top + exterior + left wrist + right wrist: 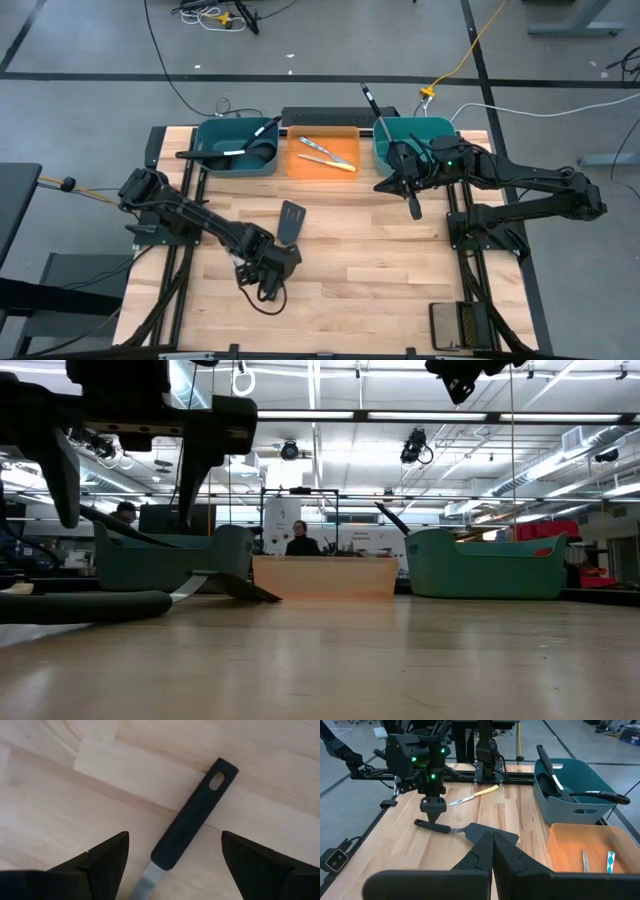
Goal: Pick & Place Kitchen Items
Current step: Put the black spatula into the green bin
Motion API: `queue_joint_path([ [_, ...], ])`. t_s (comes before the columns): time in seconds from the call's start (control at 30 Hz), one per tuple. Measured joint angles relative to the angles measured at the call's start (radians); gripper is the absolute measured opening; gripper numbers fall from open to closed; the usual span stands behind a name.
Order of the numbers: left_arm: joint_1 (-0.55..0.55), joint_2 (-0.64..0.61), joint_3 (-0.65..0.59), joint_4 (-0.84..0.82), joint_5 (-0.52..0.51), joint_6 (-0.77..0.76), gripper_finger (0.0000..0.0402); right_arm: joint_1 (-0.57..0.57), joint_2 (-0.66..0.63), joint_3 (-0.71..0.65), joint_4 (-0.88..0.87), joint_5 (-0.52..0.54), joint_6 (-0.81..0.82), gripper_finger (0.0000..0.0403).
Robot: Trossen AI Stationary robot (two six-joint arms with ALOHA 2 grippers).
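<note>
I have the left hand [268, 283] poised directly over the handle of the black slotted spatula [290, 222], its fingers [105, 857] spread wide on either side of the grip with nothing between them yet. In the left wrist view the handle [192, 820] runs diagonally through the gap, hang-hole end pointing away, so its long axis lies across the line between the fingers, which I judge right for a straight descent and squeeze. The spatula lies flat on the pale wooden worktop [380, 270], blade toward the bins, handle toward the front edge. The handle looks matte black plastic, flattened and rounded at the end; a silvery metal neck [145, 887] starts just below it.

The right hand [413, 205] is closed and empty, parked in front of the right teal bin [438, 130], much farther from the spatula than the left. A yellow-handled knife [472, 795] also lies loose on the wood.
</note>
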Motion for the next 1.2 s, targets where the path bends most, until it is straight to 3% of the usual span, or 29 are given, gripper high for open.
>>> queue_joint_path([
  [0.23, 0.005, 0.000, 0.000, 0.000, 0.030, 0.001, 0.0318, 0.000, 0.000, 0.000, 0.000, 0.001, -0.004, 0.0005],
  [0.63, 0.005, 0.122, 0.015, 0.049, 0.004, 0.037, 0.0318, 0.000, 0.002, 0.002, -0.015, 0.003, -0.015, 0.0005],
  [0.7, 0.005, 0.115, 0.006, -0.017, -0.001, 0.040, 0.0318, 0.000, 0.005, 0.002, -0.011, 0.002, -0.018, 0.0005],
  [0.77, 0.005, 0.116, 0.004, 0.037, 0.011, 0.041, 0.0318, 0.000, 0.008, 0.001, -0.024, 0.002, -0.017, 0.0005],
  [1.2, 0.005, 0.116, -0.002, 0.007, 0.010, 0.015, 0.0318, 0.000, 0.014, 0.002, -0.023, 0.002, -0.022, 0.0005],
])
